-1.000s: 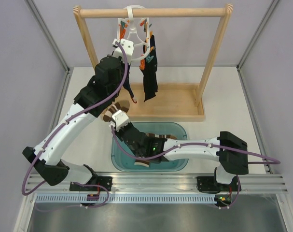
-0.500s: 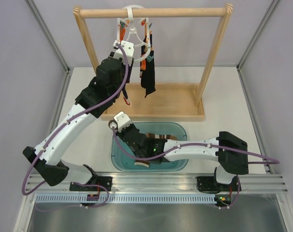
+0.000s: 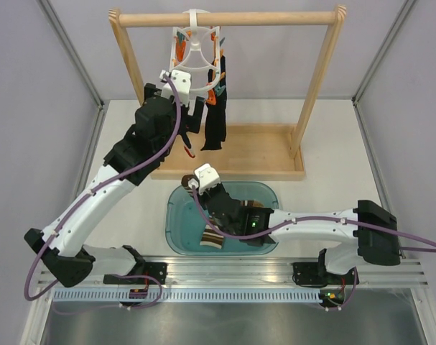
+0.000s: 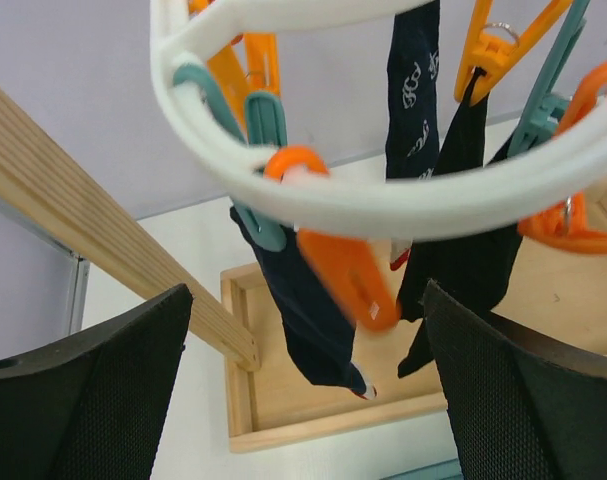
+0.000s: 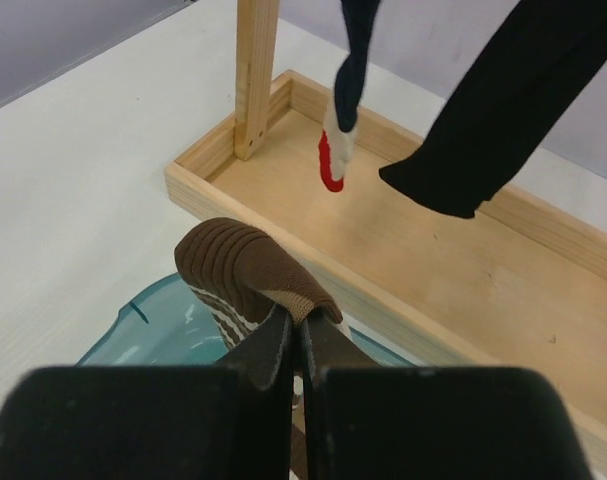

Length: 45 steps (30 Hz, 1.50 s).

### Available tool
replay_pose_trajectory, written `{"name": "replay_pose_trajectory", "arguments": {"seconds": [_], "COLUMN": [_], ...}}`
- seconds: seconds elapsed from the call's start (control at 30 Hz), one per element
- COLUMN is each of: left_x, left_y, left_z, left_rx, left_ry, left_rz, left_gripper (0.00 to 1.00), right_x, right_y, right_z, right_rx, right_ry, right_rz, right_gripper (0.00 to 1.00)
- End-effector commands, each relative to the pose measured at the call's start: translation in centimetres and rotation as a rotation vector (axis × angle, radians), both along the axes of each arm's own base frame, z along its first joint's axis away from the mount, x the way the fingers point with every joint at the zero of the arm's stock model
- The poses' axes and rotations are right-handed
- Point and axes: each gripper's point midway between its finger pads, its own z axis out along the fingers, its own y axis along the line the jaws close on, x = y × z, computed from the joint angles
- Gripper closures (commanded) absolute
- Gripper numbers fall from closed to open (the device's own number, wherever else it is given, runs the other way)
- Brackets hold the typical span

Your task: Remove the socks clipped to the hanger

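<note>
The white ring hanger [image 3: 196,44] hangs from the wooden rail, with dark socks [image 3: 216,118] still clipped to its orange and teal pegs. In the left wrist view the hanger [image 4: 383,200] curves overhead, with a navy sock [image 4: 303,300] and a black sock [image 4: 463,230] beneath it. My left gripper [image 4: 305,290] stands wide open just below the ring, holding nothing. My right gripper [image 5: 301,325] is shut on a brown striped sock [image 5: 245,265], held over the far-left rim of the teal bin [image 3: 176,237]. Another striped sock [image 3: 212,241] lies in the bin.
The wooden rail frame [image 3: 225,18] stands on a shallow wooden base tray [image 3: 264,151] right behind the bin. A navy sock with a red and white toe [image 5: 333,160] dangles over that tray. Grey walls close in both sides.
My left gripper opened wide near the hanger ring. My right arm shifted rightwards, still shut on the striped sock over the bin. The dark socks swung slightly.
</note>
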Motion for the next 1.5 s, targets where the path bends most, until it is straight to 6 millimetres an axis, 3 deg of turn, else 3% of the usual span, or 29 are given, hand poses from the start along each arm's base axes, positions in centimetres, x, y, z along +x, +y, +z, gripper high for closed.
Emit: {"name": "replay_pose_trajectory", "arguments": {"seconds": [0.0,0.17,0.2,0.27,0.3,0.37,0.4,0.47,0.5,0.67,0.93,1.07,1.27,1.3,1.33,1.4,1.47], "left_x": [-1.9,-4.4,-4.8,-6.4,-6.7,-8.1,-8.4,-9.6,-9.7,-10.7,-10.8,-10.6,-10.8,-10.8,-10.9,-10.9,-10.9], "left_y": [1.0,1.9,2.1,3.2,3.5,4.6,4.8,5.6,5.8,7.0,7.6,7.0,7.3,7.3,7.3,7.4,7.4], "left_z": [1.1,-0.3,-1.5,-1.2,-2.4,-2.2,-3.6,-3.7,-5.4,-6.9,-7.4,-7.8,-7.7,-7.7,-7.7,-7.6,-7.7], "left_rx": [-0.084,-0.112,-0.118,-0.151,-0.145,-0.166,-0.152,-0.201,-0.182,-0.178,-0.178,-0.172,-0.174,-0.174,-0.172,-0.174,-0.173], "left_ry": [-0.032,-0.026,-0.012,-0.039,-0.026,-0.052,-0.034,-0.05,-0.032,-0.054,-0.056,-0.038,-0.043,-0.045,-0.045,-0.049,-0.048], "left_rz": [-0.013,-0.066,-0.07,-0.081,-0.08,-0.085,-0.084,-0.082,-0.079,-0.072,-0.049,-0.062,-0.06,-0.06,-0.06,-0.059,-0.059], "left_gripper": [0.0,0.0,0.0,0.0,0.0,0.0,0.0,0.0,0.0,0.0,0.0,0.0,0.0,0.0,0.0,0.0,0.0], "right_x": [0.1,0.6,0.7,1.0,1.0,1.1,1.5,1.5,1.4,0.2,-3.5,-4.3,-4.5,-4.5,-4.5,-4.3,-3.9], "right_y": [-2.3,-4.9,-5.4,-6.8,-7.1,-7.9,-8.7,-9.2,-9.5,-9.2,-7.3,-6.4,-4.3,-4.1,-3.9,-3.7,-4.0], "right_z": [0.3,0.5,0.4,0.5,0.5,-0.1,-0.5,-1.6,-2.7,-6.7,-6.3,-9.3,-12.1,-12.1,-12.1,-11.9,-11.2], "right_rx": [0.028,-0.002,-0.005,-0.01,-0.002,0.016,0.022,0.049,0.036,0.033,0.081,0.033,0.048,0.049,0.045,0.043,0.037], "right_ry": [0.014,0.02,0.025,0.037,0.046,0.082,0.099,0.149,0.169,0.284,0.326,0.385,0.444,0.447,0.447,0.438,0.417], "right_rz": [-0.056,-0.105,-0.116,-0.13,-0.125,-0.131,-0.141,-0.132,-0.131,-0.096,0.046,0.061,0.068,0.066,0.068,0.066,0.052], "right_gripper": [0.99,0.99,0.99,0.99,0.99,0.99,0.99,0.99,0.99,0.99,0.99,0.99,0.98,0.93,0.82,0.02,0.02]}}
